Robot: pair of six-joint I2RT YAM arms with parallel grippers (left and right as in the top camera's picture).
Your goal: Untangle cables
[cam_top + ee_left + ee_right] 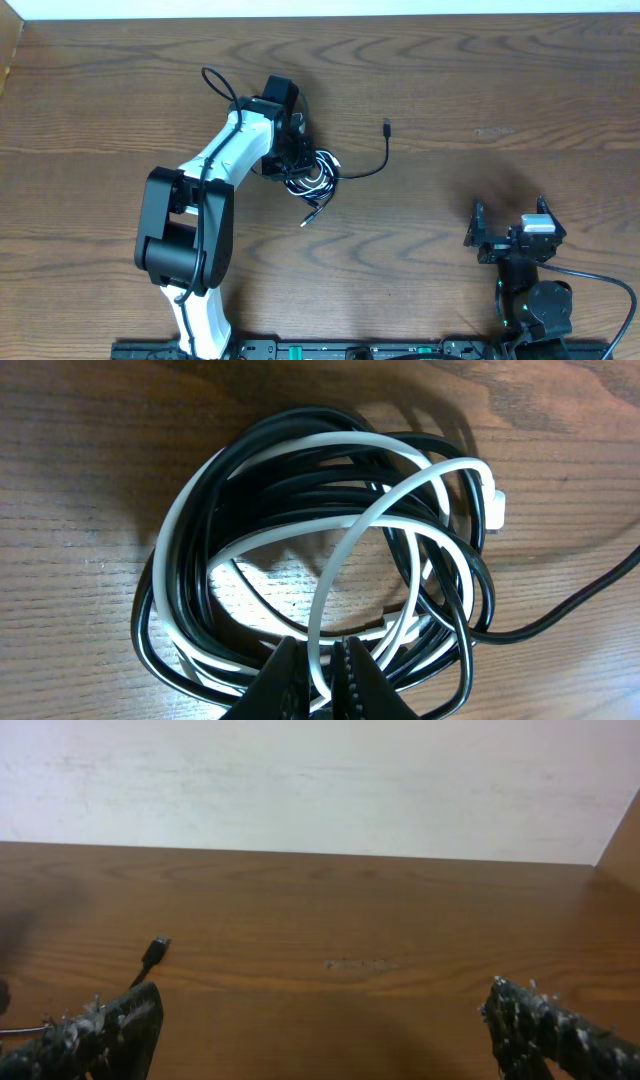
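Note:
The cables [318, 177] lie as a tangled coil of black and white cords on the wooden table, left of centre. In the left wrist view, black loops [250, 460] wind together with a white cord [350, 550] whose white plug [497, 505] rests at the coil's right side. My left gripper [318, 652] is over the coil's near edge, shut on a strand of the white cord. One black cord trails right to a small plug [387, 125], which the right wrist view also catches as a black plug [155, 950]. My right gripper [510, 228] stands wide open and holds nothing, far from the coil.
A loose plug end [308, 220] pokes out below the coil. The table's back edge meets a pale wall [320, 780]. Thick black arm wires [215, 85] loop near the left arm, and another [600, 280] runs from the right arm's base.

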